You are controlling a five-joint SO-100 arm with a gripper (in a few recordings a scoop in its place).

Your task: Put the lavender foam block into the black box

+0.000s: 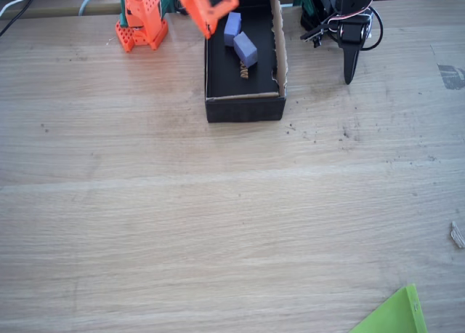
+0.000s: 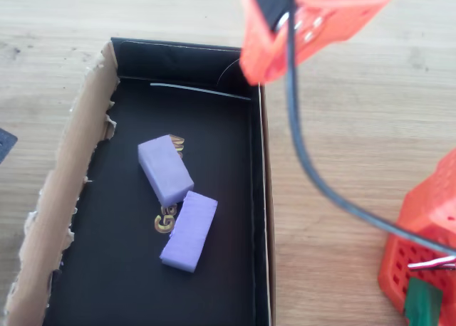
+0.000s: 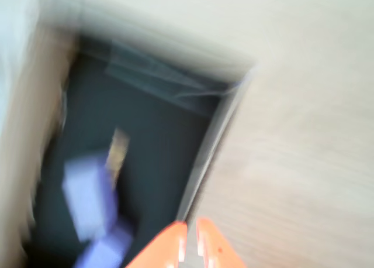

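The black box (image 1: 243, 107) stands at the far middle of the table, its ragged brown cardboard side (image 2: 68, 183) on the right in the overhead view. Two look-alike lavender foam blocks (image 2: 165, 169) (image 2: 189, 230) lie on its floor (image 2: 128, 269), touching at a corner and partly covering the gold lettering. I cannot tell which is which. They also show in the fixed view (image 1: 232, 27) (image 1: 245, 48) and, blurred, in the wrist view (image 3: 87, 201). My orange gripper (image 3: 191, 230) hangs above the box's left wall, fingers together with nothing between them.
The orange arm base (image 1: 142, 24) stands left of the box in the fixed view. A black cable (image 2: 306, 162) runs from the gripper down to it. A green sheet corner (image 1: 396, 315) pokes in at the near right edge. The wrist view is motion-blurred.
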